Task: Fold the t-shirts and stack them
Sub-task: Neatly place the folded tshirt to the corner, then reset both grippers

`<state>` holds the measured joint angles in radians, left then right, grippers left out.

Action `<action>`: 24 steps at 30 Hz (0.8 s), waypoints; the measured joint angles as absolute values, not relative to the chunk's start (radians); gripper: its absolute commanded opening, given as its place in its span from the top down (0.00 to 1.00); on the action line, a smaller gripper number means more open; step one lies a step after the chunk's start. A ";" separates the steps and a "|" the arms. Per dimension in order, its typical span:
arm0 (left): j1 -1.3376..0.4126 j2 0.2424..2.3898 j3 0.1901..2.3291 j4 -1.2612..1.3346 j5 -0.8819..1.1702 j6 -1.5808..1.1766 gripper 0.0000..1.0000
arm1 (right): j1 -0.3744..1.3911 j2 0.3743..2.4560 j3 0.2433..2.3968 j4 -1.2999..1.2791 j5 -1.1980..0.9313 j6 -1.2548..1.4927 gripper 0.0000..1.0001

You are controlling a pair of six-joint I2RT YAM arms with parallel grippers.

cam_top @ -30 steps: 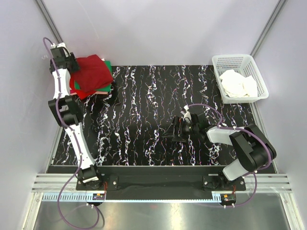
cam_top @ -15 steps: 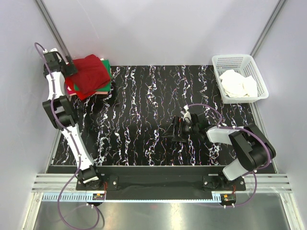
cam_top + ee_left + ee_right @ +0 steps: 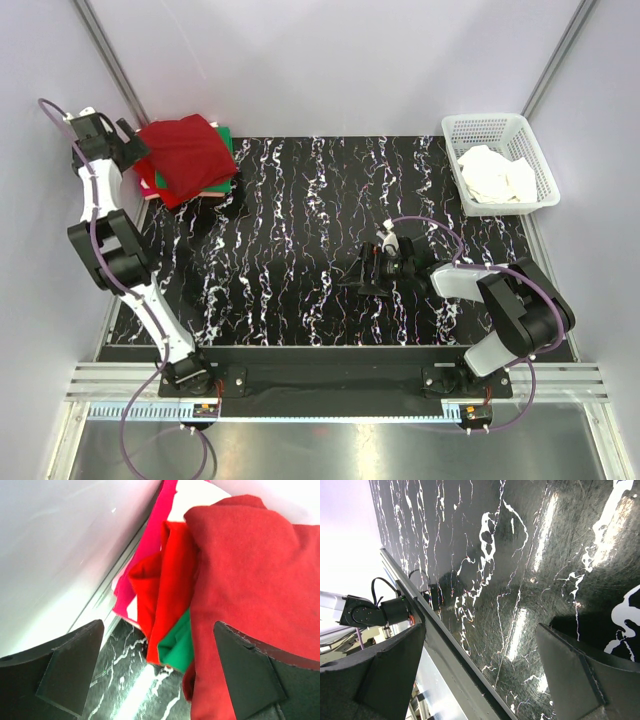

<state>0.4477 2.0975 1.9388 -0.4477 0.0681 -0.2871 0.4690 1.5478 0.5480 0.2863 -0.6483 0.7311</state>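
The black, white-veined counter point(image 3: 300, 230) filled the scene, and there in its far-left corner sat the stack of t-shirts point(image 3: 185, 160), tucked close to the wall. On top lay the dark crimson shirt point(image 3: 250, 580), folded and covering most of the pile. Peeking out beneath it were a bright red shirt point(image 3: 162, 580), a sliver of a green shirt point(image 3: 177, 647), and a pink shirt point(image 3: 147, 545) on the wall side. Over in the far-right corner stood the white lattice basket point(image 3: 485, 119), with white cloth point(image 3: 495, 175) bunched inside. The left tool point(image 3: 125, 150) hovered just beside the stack's left edge, fingers spread wide, gripping nothing. The right tool point(image 3: 362, 275) sat low over the counter's middle, well apart from the shirts, its fingers likewise spread wide and empty.
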 measured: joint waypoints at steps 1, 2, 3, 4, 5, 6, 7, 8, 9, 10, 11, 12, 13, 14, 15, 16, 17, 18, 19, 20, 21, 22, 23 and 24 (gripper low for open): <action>0.450 2.075 1.909 -0.436 0.068 -0.296 0.01 | 0.468 1.548 0.548 0.287 -0.648 0.731 0.00; 0.451 2.047 1.871 -0.420 0.069 -0.311 0.01 | 0.468 1.548 0.548 0.287 -0.648 0.731 0.00; 0.453 2.019 1.828 -0.402 0.072 -0.328 0.01 | 0.467 1.548 0.548 0.287 -0.649 0.731 0.00; 0.453 1.996 1.797 -0.390 0.075 -0.340 0.01 | 0.466 1.548 0.548 0.287 -0.649 0.731 0.00; 0.453 1.965 1.749 -0.369 0.078 -0.354 0.01 | 0.465 1.548 0.548 0.287 -0.649 0.731 0.00; 0.453 1.938 1.709 -0.358 0.080 -0.367 0.01 | 0.464 1.548 0.548 0.287 -0.649 0.731 0.00; 0.453 1.908 1.665 -0.341 0.082 -0.375 0.01 | 0.463 1.548 0.548 0.287 -0.649 0.731 0.00; 0.452 1.884 1.633 -0.336 0.081 -0.379 0.01 | 0.462 1.548 0.548 0.287 -0.649 0.731 0.00; 0.447 1.853 1.593 -0.332 0.075 -0.383 0.01 | 0.462 1.548 0.548 0.287 -0.649 0.731 0.00; 0.444 1.816 1.549 -0.321 0.069 -0.384 0.01 | 0.462 1.548 0.548 0.287 -0.649 0.731 0.00; 0.439 1.778 1.507 -0.319 0.064 -0.387 0.01 | 0.462 1.548 0.548 0.287 -0.649 0.731 0.00; 0.433 1.737 1.466 -0.312 0.057 -0.393 0.01 | 0.462 1.548 0.548 0.287 -0.649 0.731 0.00; 0.429 1.690 1.423 -0.302 0.054 -0.398 0.01 | 0.462 1.548 0.548 0.287 -0.649 0.731 0.00; 0.425 1.639 1.378 -0.295 0.052 -0.403 0.01 | 0.462 1.548 0.548 0.287 -0.649 0.731 0.01; 0.420 1.586 1.338 -0.288 0.052 -0.413 0.01 | 0.462 1.548 0.548 0.287 -0.649 0.731 0.00; 0.416 1.537 1.307 -0.287 0.053 -0.420 0.01 | 0.462 1.548 0.548 0.287 -0.649 0.731 0.00; 0.414 1.488 1.271 -0.273 0.056 -0.427 0.01 | 0.462 1.548 0.548 0.287 -0.649 0.731 0.00; 0.411 1.432 1.233 -0.267 0.060 -0.435 0.01 | 0.462 1.548 0.548 0.287 -0.648 0.731 0.00; 0.406 1.377 1.200 -0.265 0.065 -0.443 0.01 | 0.462 1.548 0.548 0.286 -0.648 0.731 0.00; 0.400 1.322 1.166 -0.260 0.073 -0.450 0.01 | 0.462 1.548 0.549 0.286 -0.648 0.731 0.00; 0.392 1.268 1.134 -0.257 0.080 -0.456 0.01 | 0.462 1.548 0.550 0.286 -0.648 0.731 0.00; 0.381 1.219 1.110 -0.261 0.087 -0.461 0.01 | 0.462 1.548 0.550 0.286 -0.648 0.731 0.00; 0.363 1.169 1.085 -0.264 0.096 -0.466 0.01 | 0.462 1.548 0.551 0.286 -0.648 0.731 0.00; 0.340 1.119 1.061 -0.268 0.105 -0.470 0.01 | 0.462 1.548 0.551 0.286 -0.648 0.731 0.00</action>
<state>0.3405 1.1191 1.0611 -0.2684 0.1051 -0.4698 0.4618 1.5482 0.5514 0.2855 -0.6483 0.7311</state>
